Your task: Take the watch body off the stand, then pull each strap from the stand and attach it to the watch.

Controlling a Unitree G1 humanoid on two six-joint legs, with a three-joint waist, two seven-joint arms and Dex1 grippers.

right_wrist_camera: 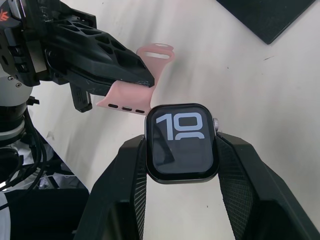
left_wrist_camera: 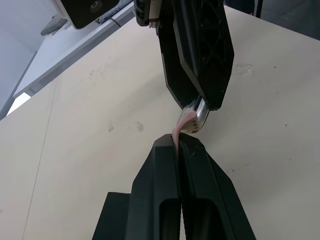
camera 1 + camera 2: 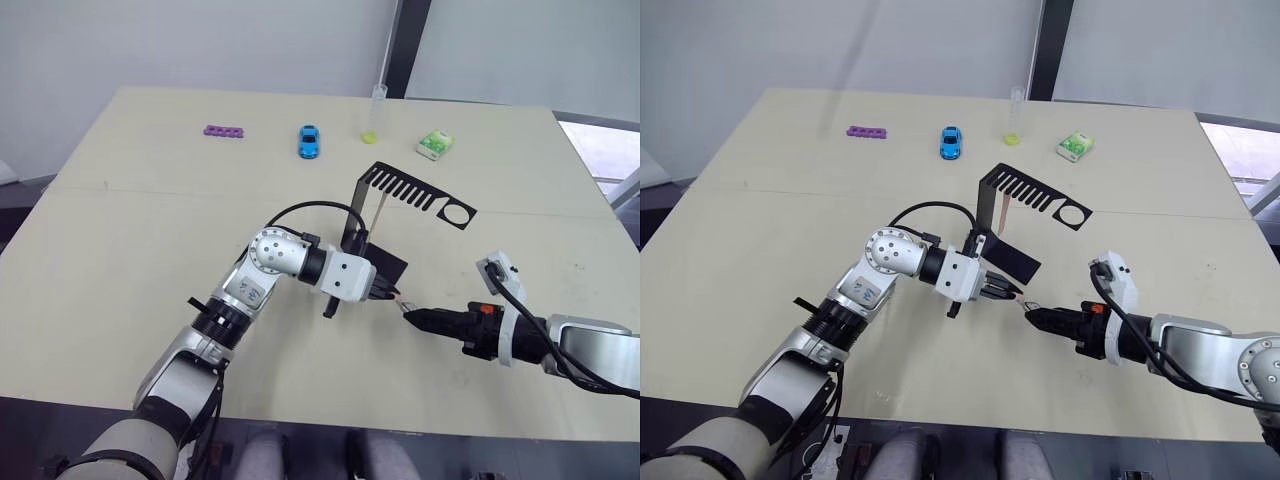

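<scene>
The black stand (image 3: pixel 400 188) stands mid-table, and one pale pink strap (image 3: pixel 381 212) hangs from its slotted top arm. In front of the stand my two grippers meet tip to tip well above the table. My right gripper (image 1: pixel 181 150) is shut on the watch body (image 1: pixel 181 141), whose screen shows light digits. My left gripper (image 2: pixel 178 143) is shut on the other pink strap (image 1: pixel 131 100), pinching it near the middle. One end of that strap (image 2: pixel 182 125) touches the edge of the watch body (image 2: pixel 199 114); I cannot tell whether it is seated there.
Along the far side of the table lie a purple strip (image 3: pixel 225 131), a blue toy car (image 3: pixel 309 141), an upright tube with yellow liquid (image 3: pixel 375 115) and a green-white box (image 3: pixel 434 145). The stand's flat base (image 3: pixel 385 265) lies just behind the grippers.
</scene>
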